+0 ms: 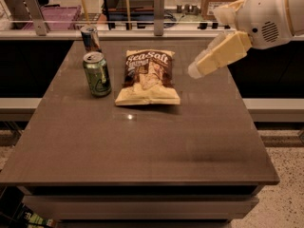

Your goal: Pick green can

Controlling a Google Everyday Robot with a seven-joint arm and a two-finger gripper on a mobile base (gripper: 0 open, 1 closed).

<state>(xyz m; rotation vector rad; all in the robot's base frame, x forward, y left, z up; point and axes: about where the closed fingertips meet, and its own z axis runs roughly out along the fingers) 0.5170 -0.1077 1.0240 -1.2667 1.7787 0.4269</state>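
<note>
The green can (97, 74) stands upright on the left part of the dark brown table (142, 141), with pale label markings and a silver top. My gripper (195, 71) hangs above the right side of the table, well to the right of the can, with the chip bag between them. Its pale fingers point down and to the left. The white arm reaches in from the upper right corner.
A slimmer dark blue-and-silver can (90, 38) stands just behind the green can. A Sea Salt chip bag (147, 77) lies flat right of the green can. A rail with metal posts (158, 7) runs along the table's far edge. Speckled floor (285, 175) lies to the right.
</note>
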